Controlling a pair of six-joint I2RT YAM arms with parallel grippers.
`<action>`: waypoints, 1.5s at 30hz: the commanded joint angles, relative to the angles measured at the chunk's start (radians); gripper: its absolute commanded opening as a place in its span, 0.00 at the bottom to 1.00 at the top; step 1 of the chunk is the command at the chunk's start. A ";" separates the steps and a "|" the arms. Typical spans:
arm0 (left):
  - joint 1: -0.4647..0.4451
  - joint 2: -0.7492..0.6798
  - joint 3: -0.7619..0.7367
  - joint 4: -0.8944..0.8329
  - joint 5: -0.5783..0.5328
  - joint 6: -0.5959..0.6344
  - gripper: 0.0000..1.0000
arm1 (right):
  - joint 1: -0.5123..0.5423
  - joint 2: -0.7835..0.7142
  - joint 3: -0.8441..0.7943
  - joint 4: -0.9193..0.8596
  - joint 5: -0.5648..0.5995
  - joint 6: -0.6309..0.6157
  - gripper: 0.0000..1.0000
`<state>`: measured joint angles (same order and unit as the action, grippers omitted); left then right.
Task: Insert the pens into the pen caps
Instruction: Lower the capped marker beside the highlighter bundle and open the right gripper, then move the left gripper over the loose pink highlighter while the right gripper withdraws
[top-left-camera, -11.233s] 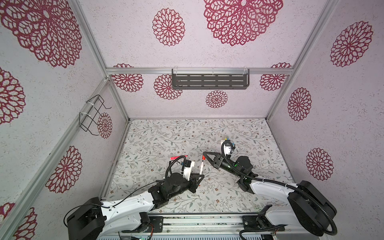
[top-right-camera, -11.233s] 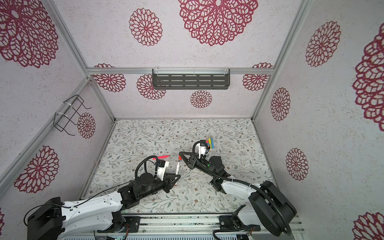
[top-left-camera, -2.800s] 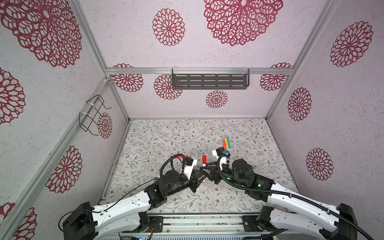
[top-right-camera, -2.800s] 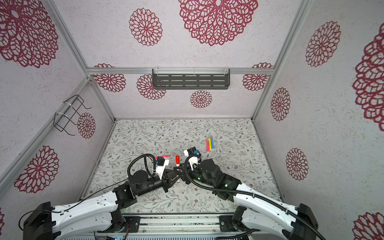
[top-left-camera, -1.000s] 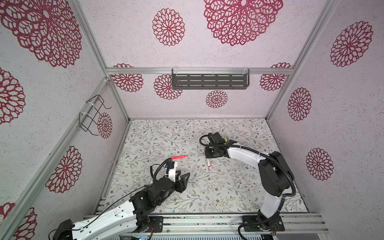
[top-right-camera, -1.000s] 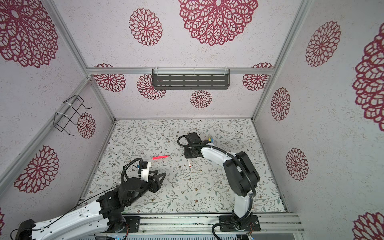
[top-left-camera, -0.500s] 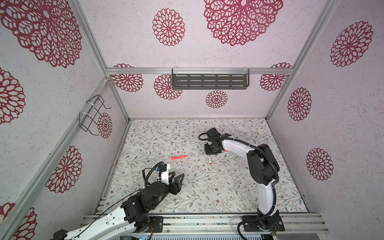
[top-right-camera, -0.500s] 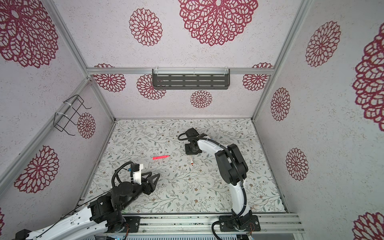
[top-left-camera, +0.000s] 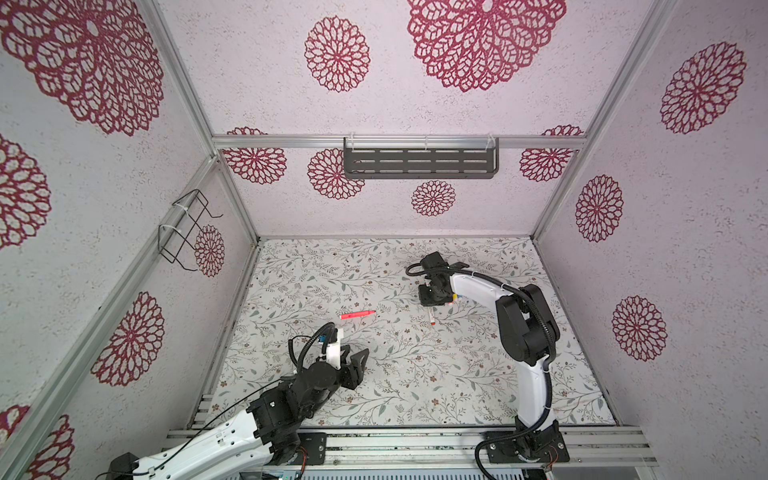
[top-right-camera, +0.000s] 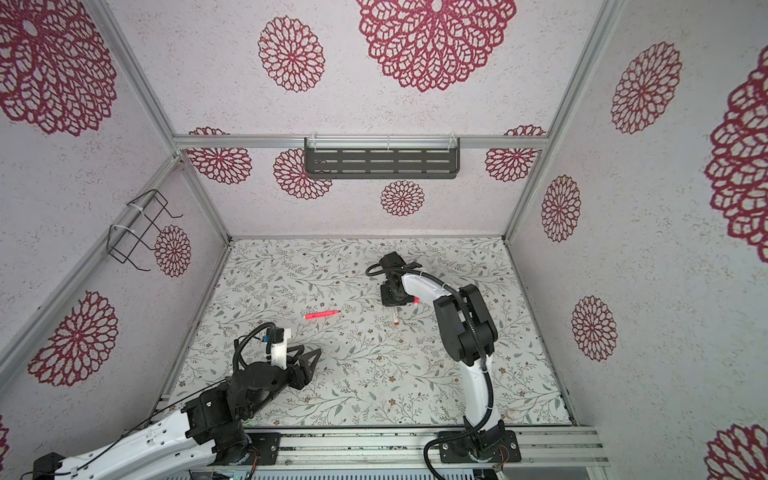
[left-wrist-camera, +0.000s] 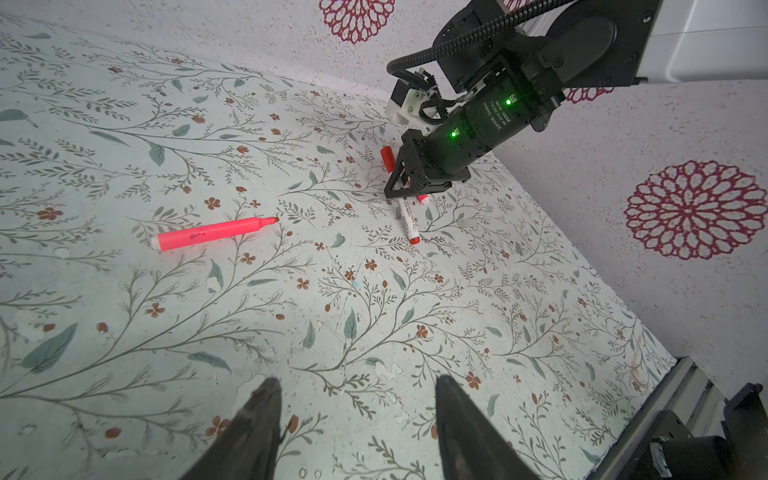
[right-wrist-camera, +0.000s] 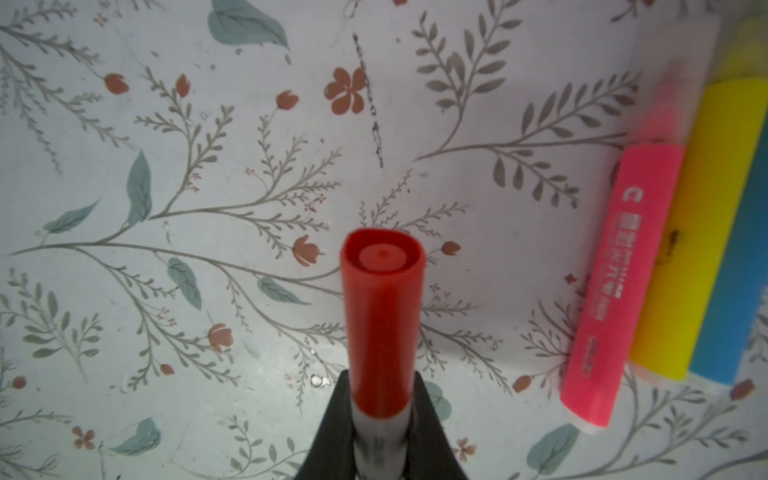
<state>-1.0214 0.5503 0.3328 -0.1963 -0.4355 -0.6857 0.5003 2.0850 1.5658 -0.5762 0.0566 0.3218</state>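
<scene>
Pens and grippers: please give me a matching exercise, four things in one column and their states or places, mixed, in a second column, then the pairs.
1. left gripper
2. right gripper
3. uncapped pink pen
4. yellow pen

A. between a capped pink pen and a blue pen
B. open, holding nothing
C. alone on the table, tip bare
D. shut on the red-capped white pen

Pairs: 1-B, 2-D, 3-C, 4-A

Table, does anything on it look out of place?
Yes. A pink pen lies alone mid-table with its tip bare and no cap on, apart from the pen row farther right.
</scene>
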 joint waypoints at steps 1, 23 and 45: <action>-0.002 -0.002 0.001 0.025 -0.008 -0.010 0.61 | -0.017 -0.008 0.018 -0.026 0.040 -0.023 0.00; 0.000 0.016 0.006 0.030 -0.014 -0.006 0.61 | -0.054 0.069 0.210 -0.140 0.216 -0.051 0.32; 0.387 0.233 0.119 0.034 0.339 0.047 0.66 | 0.121 -0.556 -0.435 0.423 -0.353 -0.136 0.58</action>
<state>-0.7422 0.7265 0.4095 -0.1787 -0.2485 -0.6575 0.6010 1.6348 1.2121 -0.3439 -0.0917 0.2146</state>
